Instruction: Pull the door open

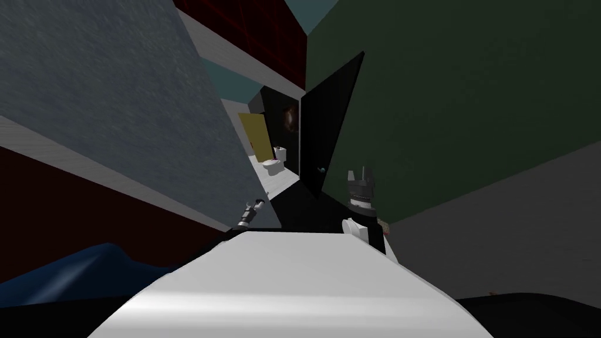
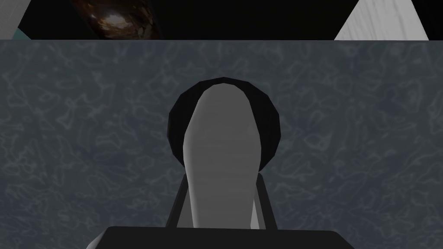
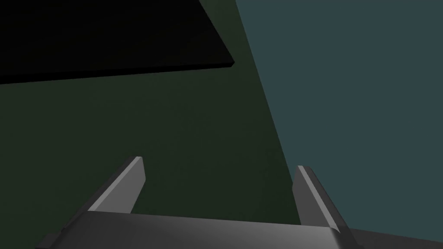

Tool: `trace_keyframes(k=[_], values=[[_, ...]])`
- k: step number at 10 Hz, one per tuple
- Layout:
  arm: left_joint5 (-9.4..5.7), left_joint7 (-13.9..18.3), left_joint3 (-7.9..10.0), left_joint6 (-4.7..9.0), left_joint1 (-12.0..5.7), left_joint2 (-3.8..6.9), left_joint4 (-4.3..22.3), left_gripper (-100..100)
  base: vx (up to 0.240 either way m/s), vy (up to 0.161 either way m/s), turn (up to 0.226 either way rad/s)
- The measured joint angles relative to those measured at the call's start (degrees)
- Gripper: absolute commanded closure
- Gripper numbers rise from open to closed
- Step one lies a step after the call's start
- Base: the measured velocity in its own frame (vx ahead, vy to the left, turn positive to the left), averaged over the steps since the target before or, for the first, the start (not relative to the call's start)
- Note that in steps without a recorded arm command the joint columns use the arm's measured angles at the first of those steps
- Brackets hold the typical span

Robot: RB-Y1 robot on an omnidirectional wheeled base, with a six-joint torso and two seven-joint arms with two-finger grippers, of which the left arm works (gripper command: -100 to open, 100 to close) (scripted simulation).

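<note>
My left gripper (image 1: pixel 256 205) sits low at the near edge of the big mottled grey door (image 2: pixel 86 129), which slants across the left side of the head view. In the left wrist view, the door's handle (image 2: pixel 223 142) is a light grey rounded lever standing off a black round plate (image 2: pixel 270 125). It runs straight up the middle between my 2 fingers (image 2: pixel 266 207). They are drawn in well short of their open spread and lie along the lever's 2 sides, so I read the left hand as clamped on the handle.

Past the door's edge, the wrist view shows a black area, a glossy brown object (image 2: pixel 114 19) and a white strip (image 2: pixel 380 19).

My right gripper (image 1: pixel 360 175) is raised on the right, just beside a black panel (image 1: pixel 326 129) carrying a small teal knob (image 1: pixel 321 169). Its 2 fingers stand wide apart with nothing between them.

Between the grey door and the black panel, the head view looks through a gap to a white toilet (image 1: pixel 274 165) and a yellow panel (image 1: pixel 253 134).
</note>
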State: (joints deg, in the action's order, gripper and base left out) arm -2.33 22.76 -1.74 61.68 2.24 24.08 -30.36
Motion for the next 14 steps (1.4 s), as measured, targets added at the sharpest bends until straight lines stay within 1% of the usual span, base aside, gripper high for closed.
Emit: trace_keyframes(k=[1,2,3,4,5,6,7,8,9,11,12,13,14], values=[[0.23,-0.11,0.14,-1.66,-0.01,-0.11,-1.88,100,-0.162,0.040,-0.051],[0.40,-0.22,0.14,-1.89,-1.10,-0.34,-0.93,100,-0.065,0.006,0.013],[0.49,-0.24,0.08,-1.17,-1.79,-0.44,0.62,100,-0.117,0.037,-0.040],[0.71,-0.20,0.10,-0.98,-3.15,-0.59,2.15,100,-0.160,0.080,-0.105],[0.88,-0.22,0.18,-1.75,-3.41,-0.71,1.44,100,-0.167,0.104,-0.088],[1.10,-0.24,0.11,-1.94,-4.33,-1.01,1.98,100,-0.069,0.044,-0.047],[1.19,-0.26,0.01,-1.97,-4.45,-1.15,2.11,100,-0.139,0.034,-0.194],[1.19,0.05,-0.01,-1.26,-4.29,-0.72,2.57,100,-0.183,0.031,-0.190],[1.18,0.42,0.01,-0.89,-3.68,-0.25,2.10,100,-0.192,0.030,-0.147],[1.27,0.94,-0.12,1.21,-3.28,0.31,3.66,100,-0.213,0.068,-0.179],[1.34,1.26,-0.24,1.64,-1.89,0.68,2.69,100,-0.198,0.066,-0.186],[1.47,1.70,-0.45,2.78,-1.77,1.03,3.83,100,-0.204,0.043,-0.191],[1.51,2.10,-0.53,3.49,-1.05,1.46,3.70,100,-0.199,0.060,-0.151]])
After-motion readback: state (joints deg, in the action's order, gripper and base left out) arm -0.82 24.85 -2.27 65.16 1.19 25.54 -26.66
